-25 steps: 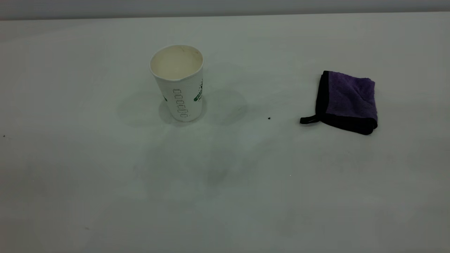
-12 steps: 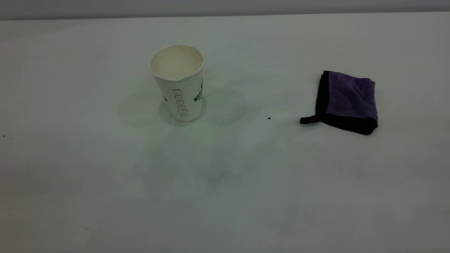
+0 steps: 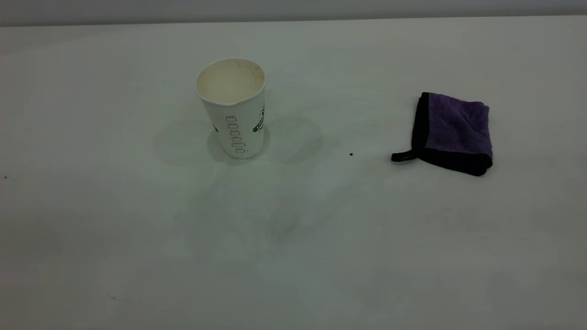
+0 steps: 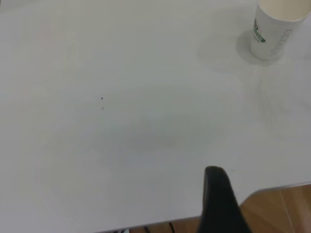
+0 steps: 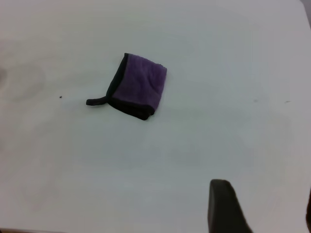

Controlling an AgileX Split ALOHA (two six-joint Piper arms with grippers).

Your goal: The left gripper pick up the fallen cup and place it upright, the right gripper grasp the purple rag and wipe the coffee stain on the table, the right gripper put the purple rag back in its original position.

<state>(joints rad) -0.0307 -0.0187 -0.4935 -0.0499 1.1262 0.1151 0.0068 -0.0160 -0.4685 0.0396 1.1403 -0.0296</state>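
The white cup (image 3: 233,107) stands upright on the table (image 3: 114,238), left of centre, mouth up; it also shows in the left wrist view (image 4: 274,26). The purple rag (image 3: 451,133) lies folded at the right, its loop tab towards the cup; it also shows in the right wrist view (image 5: 138,87). No brown coffee stain shows, only a tiny dark speck (image 3: 351,154). Neither gripper is in the exterior view. My left gripper (image 4: 218,204) hangs over the table's near edge, far from the cup. My right gripper (image 5: 265,199) is open and empty, well back from the rag.
Faint grey smudges (image 3: 282,227) mark the table in front of the cup. The table's edge and a wooden floor (image 4: 282,208) show in the left wrist view.
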